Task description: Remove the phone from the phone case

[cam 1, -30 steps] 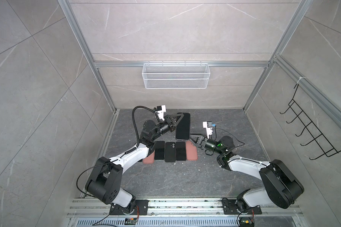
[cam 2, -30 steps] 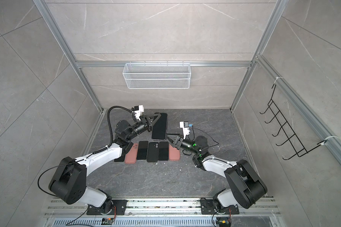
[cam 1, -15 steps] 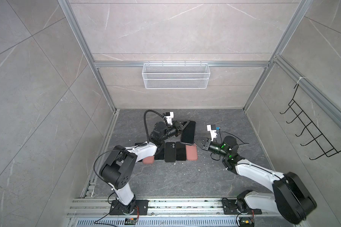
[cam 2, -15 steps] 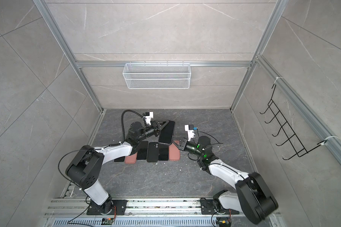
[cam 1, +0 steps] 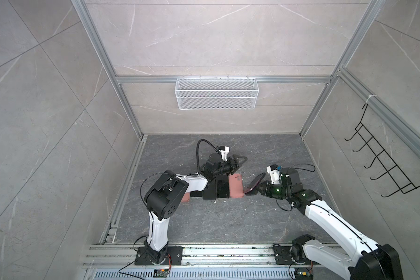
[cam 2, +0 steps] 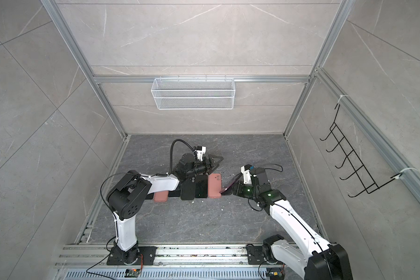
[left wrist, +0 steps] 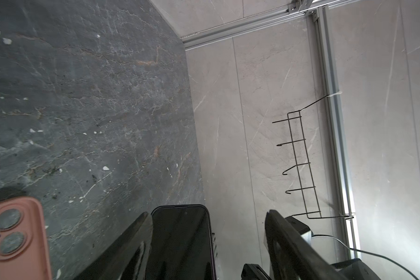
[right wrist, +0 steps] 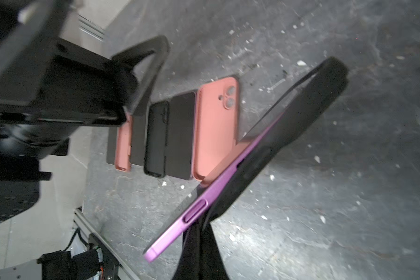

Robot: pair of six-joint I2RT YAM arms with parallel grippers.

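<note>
**Both top views:** the right gripper point(cam 1: 256, 190) holds the phone point(cam 1: 255, 182) tilted. The whole phone is held well above the floor point(cam 1: 204, 218), just beside the pink case point(cam 1: 236, 185) that ends the row of loose phones and cases. The tilt presumably keeps the load clear of that row. The left gripper point(cam 1: 238, 162) hovers behind the row, jaws spread wide and empty. **Left wrist view:** the phone's dark screen point(left wrist: 182, 242) shows in the gap between the spread fingers point(left wrist: 131, 247), apart from the far one, so there is no grip on this side. **Right wrist view:** the phone's purple edge point(right wrist: 204, 206) stands proud of the black phone case point(right wrist: 308, 104) at the near end, while the far end sits inside. The right jaws are closed tight, apparently on the case's rim, which would let the other arm draw the phone free.
</note>
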